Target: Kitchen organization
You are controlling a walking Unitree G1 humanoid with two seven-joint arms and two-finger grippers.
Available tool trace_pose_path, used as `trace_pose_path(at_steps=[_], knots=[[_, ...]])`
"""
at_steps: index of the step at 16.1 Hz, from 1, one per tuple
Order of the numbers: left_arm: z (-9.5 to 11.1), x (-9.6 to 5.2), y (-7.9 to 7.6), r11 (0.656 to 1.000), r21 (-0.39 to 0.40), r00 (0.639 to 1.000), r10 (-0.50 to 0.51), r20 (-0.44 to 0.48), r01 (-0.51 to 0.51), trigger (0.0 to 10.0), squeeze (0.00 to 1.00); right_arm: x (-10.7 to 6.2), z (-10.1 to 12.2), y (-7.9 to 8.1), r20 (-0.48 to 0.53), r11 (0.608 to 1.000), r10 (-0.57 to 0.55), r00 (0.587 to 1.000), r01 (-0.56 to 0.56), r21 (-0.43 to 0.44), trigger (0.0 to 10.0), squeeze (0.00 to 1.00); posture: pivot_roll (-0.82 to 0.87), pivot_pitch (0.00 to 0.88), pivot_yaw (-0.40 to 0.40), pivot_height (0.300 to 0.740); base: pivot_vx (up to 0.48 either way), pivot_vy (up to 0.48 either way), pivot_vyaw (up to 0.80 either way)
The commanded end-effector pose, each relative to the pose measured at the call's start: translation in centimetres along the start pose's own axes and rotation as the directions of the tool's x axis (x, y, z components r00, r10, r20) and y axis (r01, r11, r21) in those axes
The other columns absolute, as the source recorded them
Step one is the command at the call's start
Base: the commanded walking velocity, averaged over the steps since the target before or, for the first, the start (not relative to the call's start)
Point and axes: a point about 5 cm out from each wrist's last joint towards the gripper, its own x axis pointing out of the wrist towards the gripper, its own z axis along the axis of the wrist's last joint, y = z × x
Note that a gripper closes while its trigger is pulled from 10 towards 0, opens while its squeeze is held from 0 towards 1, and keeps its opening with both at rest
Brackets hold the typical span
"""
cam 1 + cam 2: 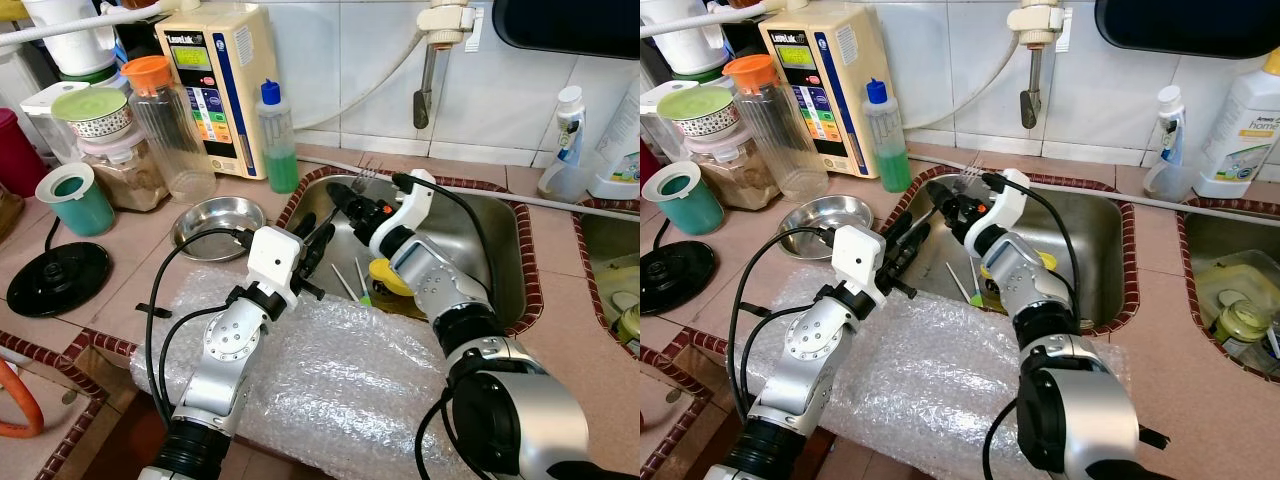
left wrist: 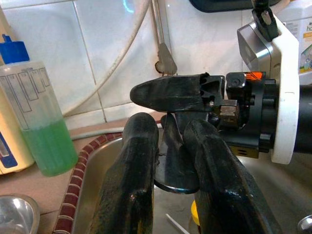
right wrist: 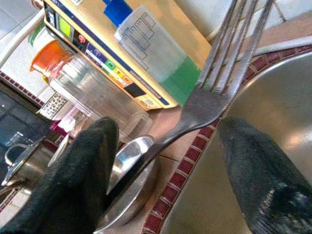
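Right wrist view shows the right pincer [image 1: 352, 205] open around a fork [image 3: 214, 73] over the sink's [image 1: 500, 215] left rim, tines raised, likely lifted out for sorting. Left pincer [image 1: 318, 240] hovers just beside it at that rim, fingers near together, gripping the fork's handle. Inside the sink lie chopsticks [image 1: 345, 282] and something yellow [image 1: 385, 278]. Left of the sink a steel bowl [image 1: 215, 225] sits on the desk [image 1: 120, 270].

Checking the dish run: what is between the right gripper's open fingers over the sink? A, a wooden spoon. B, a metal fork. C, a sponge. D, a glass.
B: the right wrist view shows a metal fork between the right gripper's open fingers by the sink rim.
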Motion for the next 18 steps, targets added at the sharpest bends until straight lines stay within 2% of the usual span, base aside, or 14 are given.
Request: trace_pose_path(at_steps=[1, 6, 18], knots=[[0.47, 0.27, 0.34, 1.000, 0.014, 1.000, -0.001, 0.021, 0.001, 0.0, 0.00, 0.44, 0.34, 0.52, 0.000, 1.000, 0.007, 1.000, -0.007, 0.004, 0.0, 0.00, 0.10, 0.000, 0.096, 0.740, 0.000, 0.000, 0.00], [0.46, 0.27, 0.62, 1.000, 0.020, 1.000, -0.007, 0.016, 0.006, 0.0, 0.00, 0.39, 0.50, 0.46, 0.009, 0.996, 0.036, 0.999, -0.036, 0.076, 0.0, 0.00, 0.11, 0.000, 0.107, 0.740, 0.000, 0.000, 0.00], [0.37, 0.39, 0.77, 1.000, 0.020, 1.000, -0.004, 0.014, 0.003, 0.0, 0.00, 0.31, 0.38, 0.40, 0.000, 0.996, 0.054, 0.999, -0.054, 0.073, 0.0, 0.00, 0.11, 0.000, 0.113, 0.740, 0.000, 0.000, 0.00]])
